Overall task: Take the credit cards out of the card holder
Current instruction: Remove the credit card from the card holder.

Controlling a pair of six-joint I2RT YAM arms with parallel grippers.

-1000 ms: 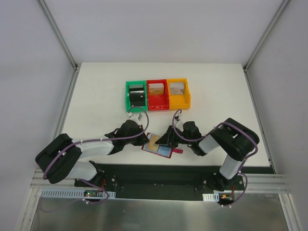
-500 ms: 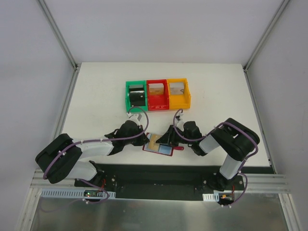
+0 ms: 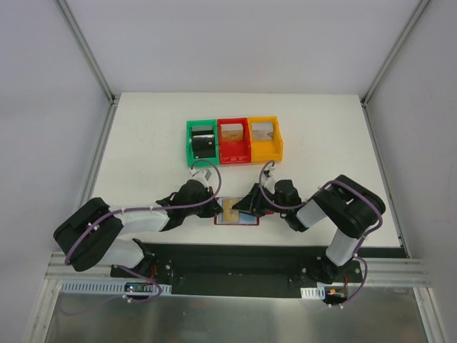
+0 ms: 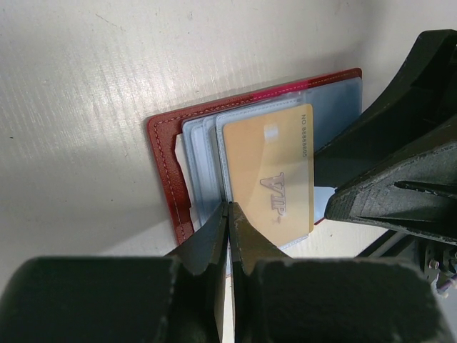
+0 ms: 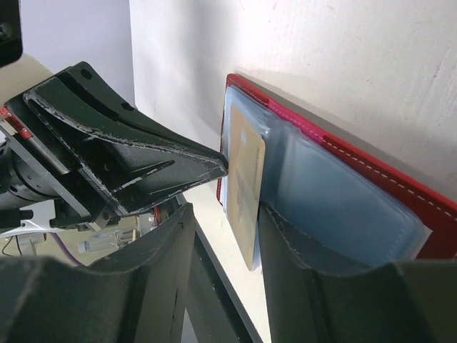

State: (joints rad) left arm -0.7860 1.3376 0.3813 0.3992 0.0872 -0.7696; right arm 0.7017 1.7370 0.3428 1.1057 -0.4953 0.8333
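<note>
The dark-red card holder (image 3: 246, 221) lies open on the table near the front edge, its grey-blue sleeves (image 4: 203, 153) showing. A gold credit card (image 4: 275, 175) marked VIP sticks partway out of a sleeve; it also shows in the top view (image 3: 230, 211) and edge-on in the right wrist view (image 5: 246, 187). My left gripper (image 4: 230, 209) is shut, its tips pinching the sleeve edge at the card's left side. My right gripper (image 5: 225, 211) is open, its jaws straddling the card's free end, with the right finger (image 5: 300, 271) resting on the sleeve. The arms hide part of the holder from above.
Three joined bins stand behind the holder: green (image 3: 188, 141) holding a black block (image 3: 203, 143), red (image 3: 233, 154), yellow (image 3: 278, 141). The table's front edge and a black mounting rail (image 3: 235, 257) lie just below the holder.
The card holder has turned from tilted to square with the table edge and shifted slightly back. Both grippers have stayed close to it; the right jaws now straddle the gold card.
</note>
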